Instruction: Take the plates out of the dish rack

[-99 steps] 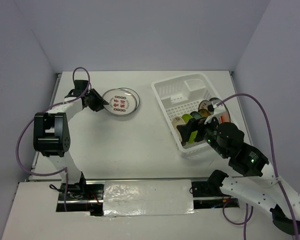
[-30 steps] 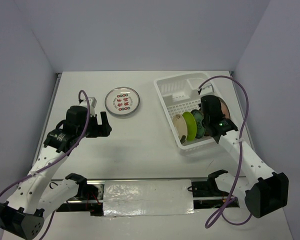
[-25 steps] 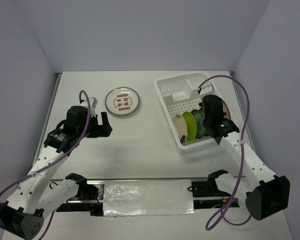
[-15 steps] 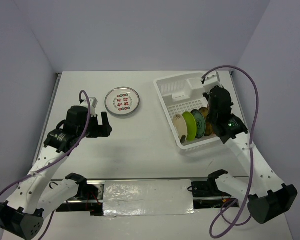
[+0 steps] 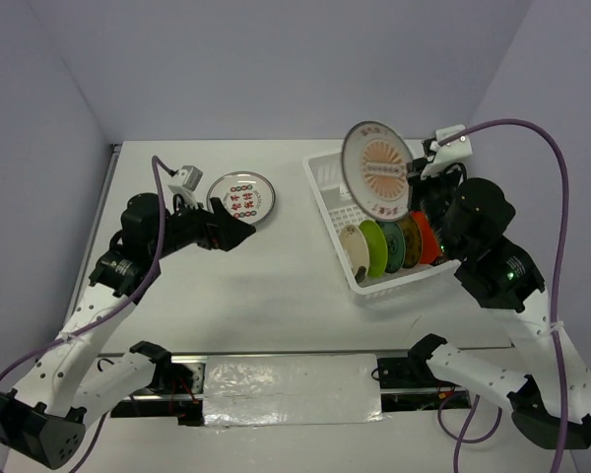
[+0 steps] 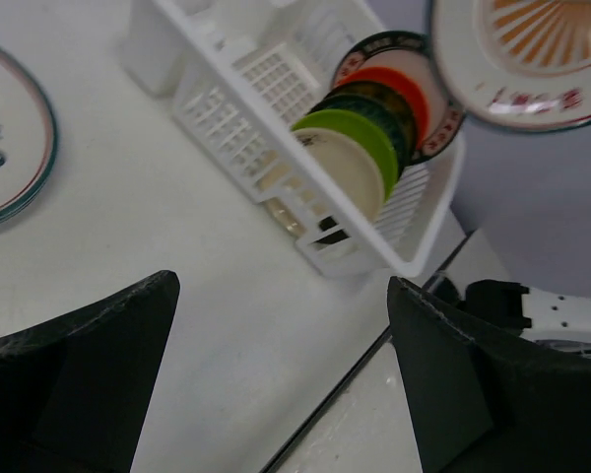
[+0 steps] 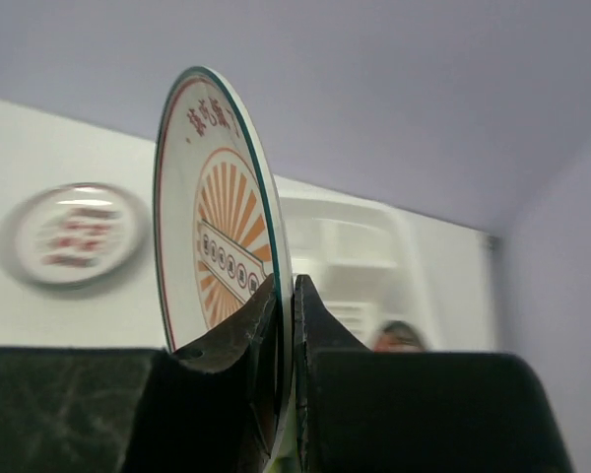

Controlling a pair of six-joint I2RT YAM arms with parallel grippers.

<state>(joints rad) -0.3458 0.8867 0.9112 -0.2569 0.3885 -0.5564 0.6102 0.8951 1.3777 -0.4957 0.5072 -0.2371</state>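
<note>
My right gripper (image 5: 414, 197) is shut on the rim of a white plate with an orange sunburst (image 5: 376, 172), held upright in the air above the white dish rack (image 5: 394, 284). In the right wrist view the jaws (image 7: 288, 286) pinch that plate (image 7: 212, 217) edge-on. Several plates stand in the rack's near end: cream (image 5: 353, 252), lime green (image 5: 374, 246), dark green, brown and orange-red (image 5: 426, 236). A red-patterned white plate (image 5: 240, 199) lies flat on the table. My left gripper (image 5: 238, 229) is open and empty just in front of that plate, its fingers (image 6: 79, 374) wide apart.
The rack's small side compartment (image 5: 382, 163) is at its far end. The rack (image 6: 227, 118) sits near the table's right edge. The black front rail and taped strip (image 5: 291, 389) run along the near edge between the arm bases.
My right gripper has lifted the sunburst plate up out of the rack. My left gripper has swung to point right, near the plate lying on the table.
</note>
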